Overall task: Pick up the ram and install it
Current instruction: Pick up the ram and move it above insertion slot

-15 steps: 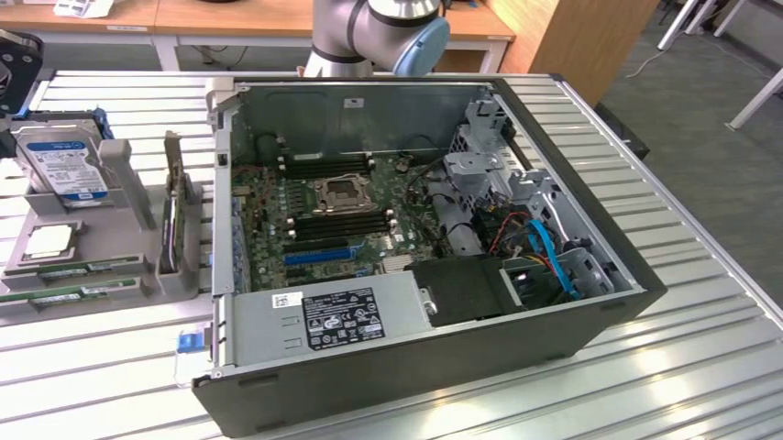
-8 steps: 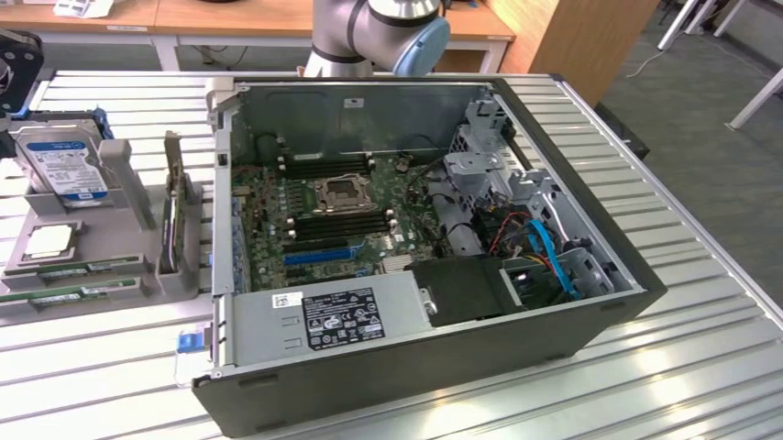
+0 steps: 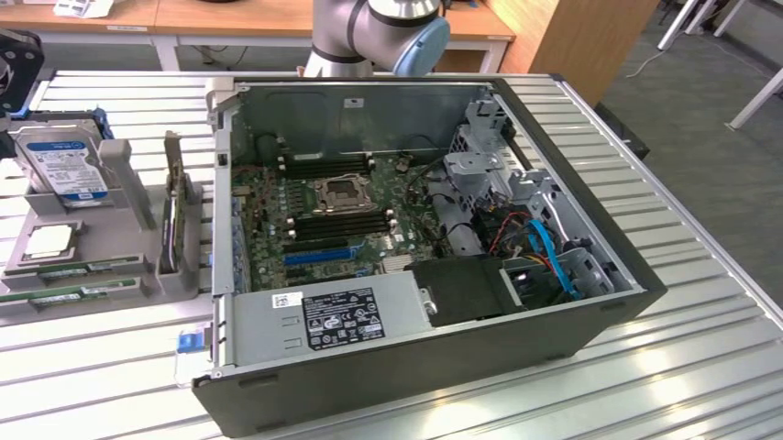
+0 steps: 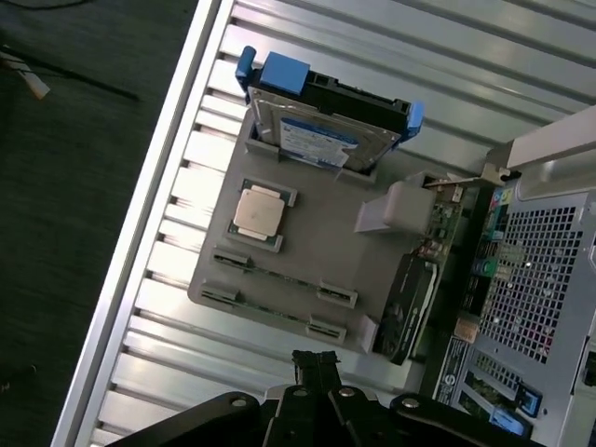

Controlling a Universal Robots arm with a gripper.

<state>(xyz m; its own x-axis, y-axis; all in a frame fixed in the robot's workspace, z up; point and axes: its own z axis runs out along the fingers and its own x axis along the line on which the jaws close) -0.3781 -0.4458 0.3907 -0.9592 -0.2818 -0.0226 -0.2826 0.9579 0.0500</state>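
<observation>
Bright, even overhead light in the exterior view: the slatted metal table (image 3: 685, 367) shows pale glare streaks, while the inside of the computer case (image 3: 367, 110) lies in soft shadow. In the wrist view the slats shine white, the floor (image 4: 74, 233) is dim, and the gripper (image 4: 315, 361) is a dark shape.

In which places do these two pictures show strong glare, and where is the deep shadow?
Exterior view: the ribbed metal table shines with white glare toward the exterior view's right, while the open computer case is darker inside. Wrist view: the table glares too, the processor on the grey tray reflects brightly, and the floor is almost black.
</observation>
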